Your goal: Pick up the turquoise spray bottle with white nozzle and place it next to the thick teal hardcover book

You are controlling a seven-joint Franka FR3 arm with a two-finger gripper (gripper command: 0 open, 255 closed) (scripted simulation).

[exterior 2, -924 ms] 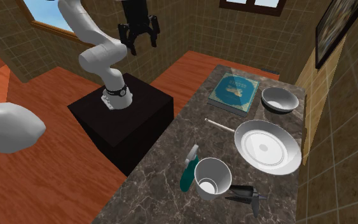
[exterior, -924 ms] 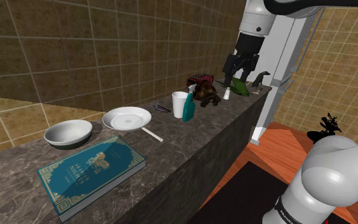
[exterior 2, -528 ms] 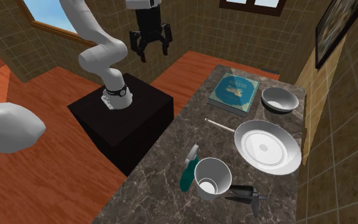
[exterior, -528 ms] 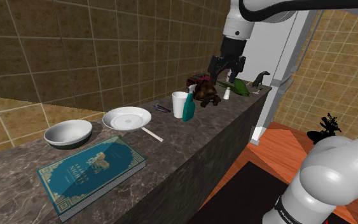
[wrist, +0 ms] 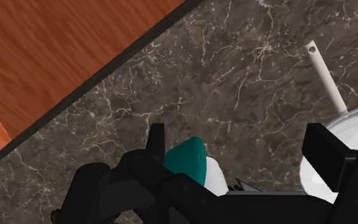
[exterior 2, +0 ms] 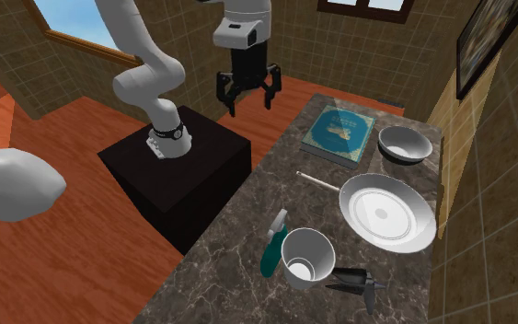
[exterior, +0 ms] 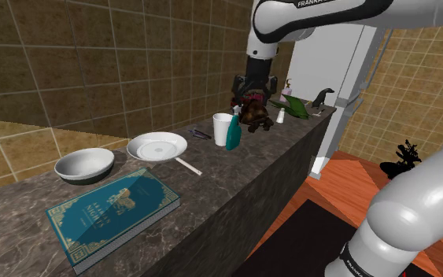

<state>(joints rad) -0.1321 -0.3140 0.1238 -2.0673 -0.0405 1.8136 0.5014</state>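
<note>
The turquoise spray bottle [exterior: 233,133] with a white nozzle stands on the dark marble counter [exterior: 212,181], touching a white cup [exterior: 222,128]. In the second exterior view the spray bottle [exterior 2: 270,247] is at the counter's near end and the teal hardcover book [exterior 2: 341,132] lies flat at its far end. The book [exterior: 113,211] sits nearest in the shoulder view. My gripper [exterior 2: 247,91] hangs open and empty high over the counter's edge, roughly above the bottle. In the wrist view the bottle's teal body [wrist: 187,158] shows by one finger, well below my gripper [wrist: 240,149].
A white pan [exterior 2: 385,214] with a long handle lies between the bottle and the book, and a white bowl beside the book, on its wall side. A dark tool [exterior 2: 353,279] lies beside the cup. Dark figurines [exterior: 252,112], a green object [exterior: 294,108] and a small white bottle [exterior: 280,116] crowd one end.
The arm has swung the open gripper from beyond the counter towards it, to the shoulder view's left and slightly lower. Nothing on the counter has moved.
</note>
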